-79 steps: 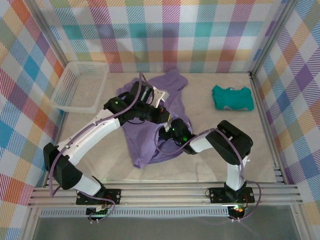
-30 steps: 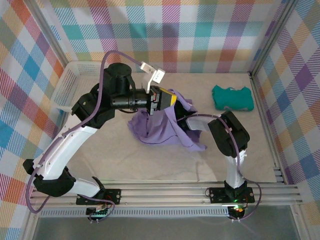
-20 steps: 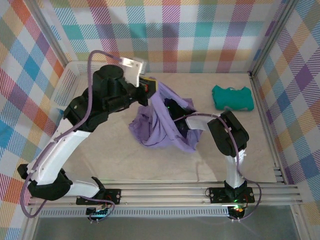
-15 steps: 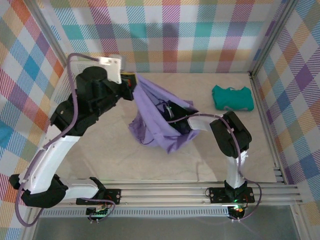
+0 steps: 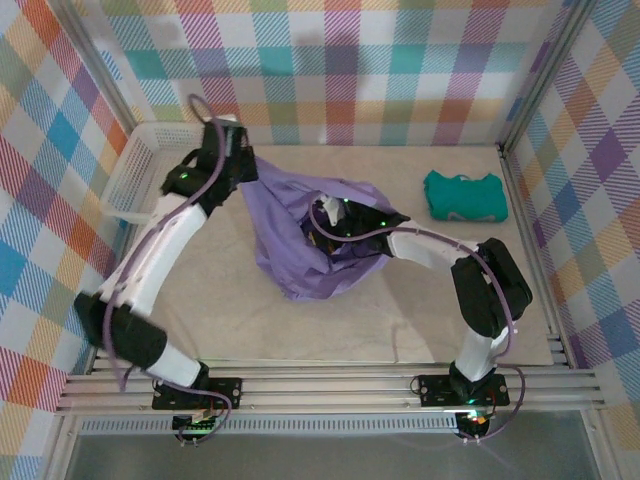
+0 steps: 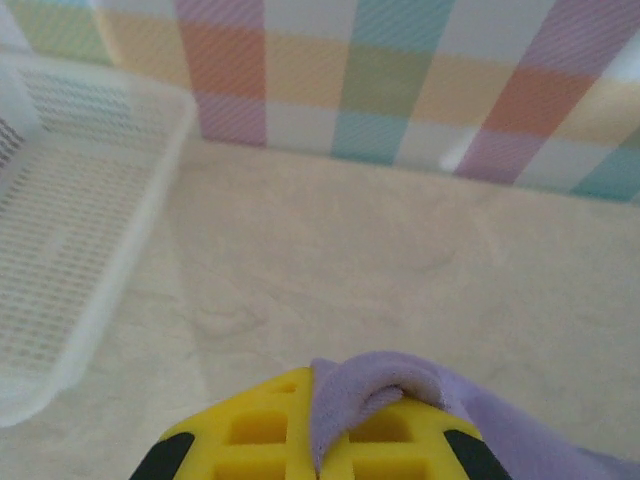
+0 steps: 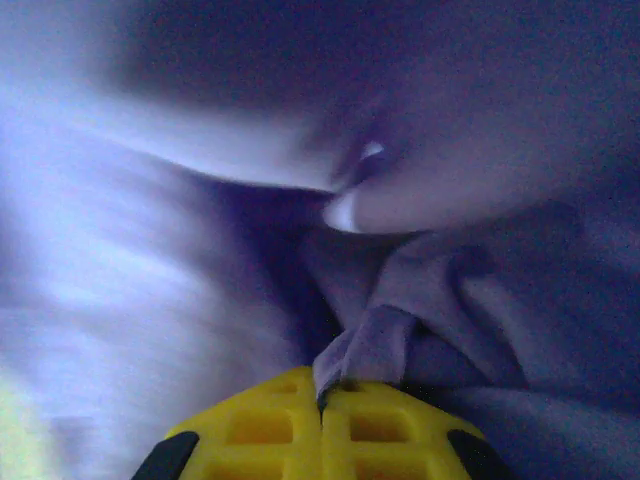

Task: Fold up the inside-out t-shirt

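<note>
Step judged: inversion, shirt being turned right side out; folding not yet begun.
- Inside-out t-shirt point(image 5: 300, 255) bunched on bench point(image 5: 250, 330), right of basket point(image 5: 118, 180); one edge held raised beside basket's far right corner.
- Left pincer point(image 6: 318, 425) clenched on lavender edge.
- Right pincer point(image 7: 322, 395) buried inside shirt, clenched on inner fold.
- Next: inner cloth to be drawn out through opening, raised edge held taut, then left grip briefly released.

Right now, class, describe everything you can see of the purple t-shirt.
The lavender t-shirt looks like soft, matte cotton, bunched and creased. The left gripper is shut on an edge, holding it up at the far left; the right gripper is shut on a fold inside the bundle. Its lower part sags onto the table.
</note>
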Action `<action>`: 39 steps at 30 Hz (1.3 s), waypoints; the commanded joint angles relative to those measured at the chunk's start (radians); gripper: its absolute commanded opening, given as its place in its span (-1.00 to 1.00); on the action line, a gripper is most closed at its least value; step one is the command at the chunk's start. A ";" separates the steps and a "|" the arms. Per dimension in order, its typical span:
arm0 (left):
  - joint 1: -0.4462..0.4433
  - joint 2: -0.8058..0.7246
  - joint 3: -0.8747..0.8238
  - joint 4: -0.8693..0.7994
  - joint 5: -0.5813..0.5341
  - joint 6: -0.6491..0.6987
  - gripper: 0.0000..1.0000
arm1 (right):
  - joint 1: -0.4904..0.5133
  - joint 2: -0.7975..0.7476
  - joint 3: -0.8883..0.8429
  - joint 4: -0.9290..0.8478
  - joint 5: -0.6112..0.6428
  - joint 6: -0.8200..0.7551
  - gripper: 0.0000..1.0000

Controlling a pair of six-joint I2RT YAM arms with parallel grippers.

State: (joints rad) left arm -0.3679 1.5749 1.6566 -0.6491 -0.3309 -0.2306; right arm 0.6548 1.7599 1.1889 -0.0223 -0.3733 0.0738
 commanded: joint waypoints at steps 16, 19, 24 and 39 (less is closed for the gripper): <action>0.227 0.057 -0.538 0.261 0.325 -0.214 -1.00 | -0.152 -0.228 0.094 0.239 -0.386 0.130 -1.00; 0.228 0.004 -0.656 0.299 0.301 -0.236 -1.00 | -0.213 -0.257 0.086 0.253 -0.400 0.127 -1.00; 0.223 -0.124 -0.758 0.332 0.303 -0.272 -0.70 | -0.273 -0.303 0.014 0.208 -0.470 0.006 -1.00; -0.006 -0.008 -0.597 0.709 0.878 -0.245 0.69 | -0.274 -0.213 0.097 -0.041 -0.626 -0.279 -1.00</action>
State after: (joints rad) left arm -0.3344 1.5108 1.0142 0.0044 0.4068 -0.4854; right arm 0.3744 1.5414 1.2385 -0.0296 -0.9417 -0.1226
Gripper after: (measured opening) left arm 0.842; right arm 0.044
